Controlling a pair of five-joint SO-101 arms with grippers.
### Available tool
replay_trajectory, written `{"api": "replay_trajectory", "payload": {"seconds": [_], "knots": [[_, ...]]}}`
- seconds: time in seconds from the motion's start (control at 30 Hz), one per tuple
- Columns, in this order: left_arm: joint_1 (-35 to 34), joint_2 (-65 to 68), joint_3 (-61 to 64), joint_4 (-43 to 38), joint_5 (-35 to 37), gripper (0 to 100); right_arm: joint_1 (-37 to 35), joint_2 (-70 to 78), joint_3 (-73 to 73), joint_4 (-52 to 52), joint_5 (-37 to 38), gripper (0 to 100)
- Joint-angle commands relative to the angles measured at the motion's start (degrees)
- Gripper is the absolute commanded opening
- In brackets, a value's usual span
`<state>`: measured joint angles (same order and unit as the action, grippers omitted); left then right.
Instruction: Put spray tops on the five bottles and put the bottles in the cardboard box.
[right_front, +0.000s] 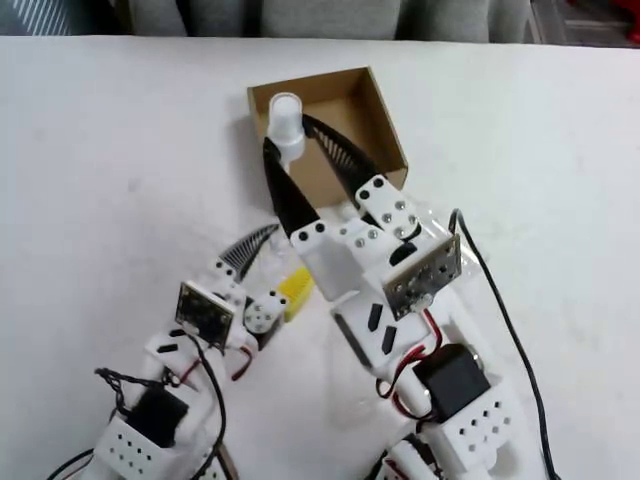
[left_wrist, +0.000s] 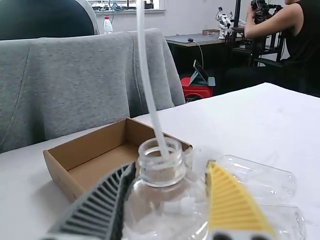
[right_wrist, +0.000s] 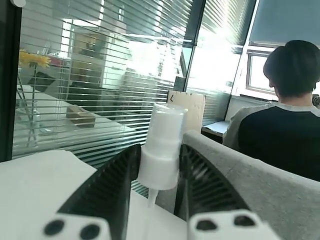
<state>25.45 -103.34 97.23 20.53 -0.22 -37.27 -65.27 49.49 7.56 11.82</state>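
White spray top (right_front: 285, 118) meets bottle (left_wrist: 160, 210) on a pale surface (right_front: 120, 150)

My right tool (right_wrist: 159, 155) is clamped on the spray top, its tube down inside the bottle's neck; my left tool (left_wrist: 170, 167) grips that bottle; the cardboard box (right_front: 375, 120) sits just behind; grey-draped chairs (left_wrist: 75, 85) line the surface's far edge.

Clear glossy plastic bottle (left_wrist: 160, 172); smooth white matt plastic spray top (right_wrist: 162, 150); matt brown cardboard box (right_front: 345, 110).

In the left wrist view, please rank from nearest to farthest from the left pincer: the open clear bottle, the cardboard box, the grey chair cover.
1. Clear plastic bottle with open neck, inside the left pincer.
2. Brown cardboard box, just behind the bottle.
3. Grey fabric chair cover, beyond the table.
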Motion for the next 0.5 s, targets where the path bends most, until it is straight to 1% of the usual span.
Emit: {"api": "replay_trajectory", "payload": {"seconds": [0.0,0.33,0.47], "knots": [[-0.7,-1.4,-0.3,0.2,-0.4,2,0.1,-0.7,-3.7,-2.4,0.6,1.6],[-0.7,-1.4,-0.3,0.2,-0.4,2,0.1,-1.0,-2.8,-0.7,0.4,1.6],[-0.7,-1.4,-0.3,0.2,-0.4,2,0.1,-2.0,-2.2,1.5,-4.7,1.6]]}}
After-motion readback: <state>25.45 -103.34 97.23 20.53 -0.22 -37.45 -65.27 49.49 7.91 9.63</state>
